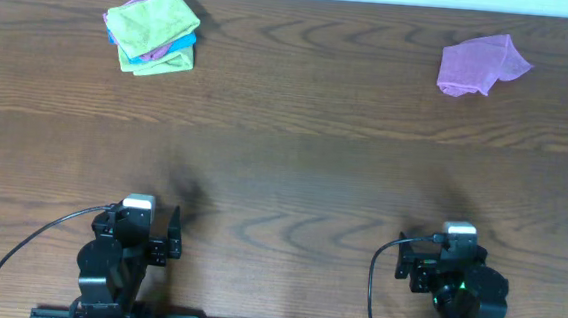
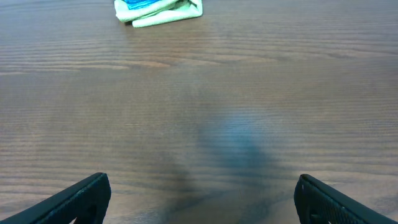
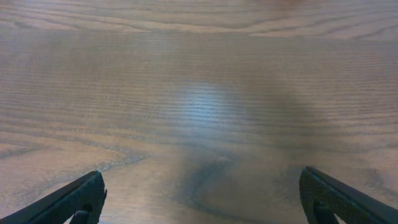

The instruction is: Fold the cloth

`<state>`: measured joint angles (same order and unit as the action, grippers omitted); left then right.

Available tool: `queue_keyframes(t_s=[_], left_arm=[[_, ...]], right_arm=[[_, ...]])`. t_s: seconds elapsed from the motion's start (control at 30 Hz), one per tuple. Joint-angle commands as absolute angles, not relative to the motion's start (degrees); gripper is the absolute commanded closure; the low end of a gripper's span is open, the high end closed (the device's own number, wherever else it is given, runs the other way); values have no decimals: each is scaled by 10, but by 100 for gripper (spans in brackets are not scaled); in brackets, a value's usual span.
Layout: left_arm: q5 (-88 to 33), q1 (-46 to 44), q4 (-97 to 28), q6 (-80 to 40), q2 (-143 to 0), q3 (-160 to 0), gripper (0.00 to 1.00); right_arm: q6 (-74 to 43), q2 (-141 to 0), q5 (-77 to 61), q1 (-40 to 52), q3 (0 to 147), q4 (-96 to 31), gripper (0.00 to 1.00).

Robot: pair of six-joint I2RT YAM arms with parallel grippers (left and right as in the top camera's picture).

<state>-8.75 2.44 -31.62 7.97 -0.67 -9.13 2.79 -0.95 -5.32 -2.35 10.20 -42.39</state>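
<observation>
The lilac cloth [image 1: 481, 65] lies crumpled at the far right of the wooden table [image 1: 293, 170]. It is out of both wrist views. My left gripper [image 1: 149, 232] rests at the near left edge, open and empty, its fingertips [image 2: 202, 196] wide apart over bare wood. My right gripper [image 1: 449, 259] rests at the near right edge, open and empty, its fingertips [image 3: 202, 196] wide apart over bare wood. Both grippers are far from the cloth.
A stack of folded cloths [image 1: 153, 32] sits at the far left, lime-green on top with blue and a purple one between. Its front edge shows at the top of the left wrist view [image 2: 158, 10]. Cables trail from both wrist cameras.
</observation>
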Motion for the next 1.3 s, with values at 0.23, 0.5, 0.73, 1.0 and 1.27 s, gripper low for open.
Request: queue_keyframes(t_s=[0.23,0.5,0.73,1.0,1.27], left_arm=[[-86,21,-315,90,-2,-85,4],[-86,21,-315,90,-2,-85,5],[-86,21,-315,90,-2,-85,5],[-86,21,-315,90,-2,-85,5],[-86,21,-315,90,-2,-85,5]], right_arm=[[35,-3,-47,-21,93,-425,1],[35,-3,-47,-21,93,-425,1],[35,-3,-47,-21,93,-425,1],[35,-3,-47,-21,93,-425,1],[21,-13,-43,-28,100,-411,1]])
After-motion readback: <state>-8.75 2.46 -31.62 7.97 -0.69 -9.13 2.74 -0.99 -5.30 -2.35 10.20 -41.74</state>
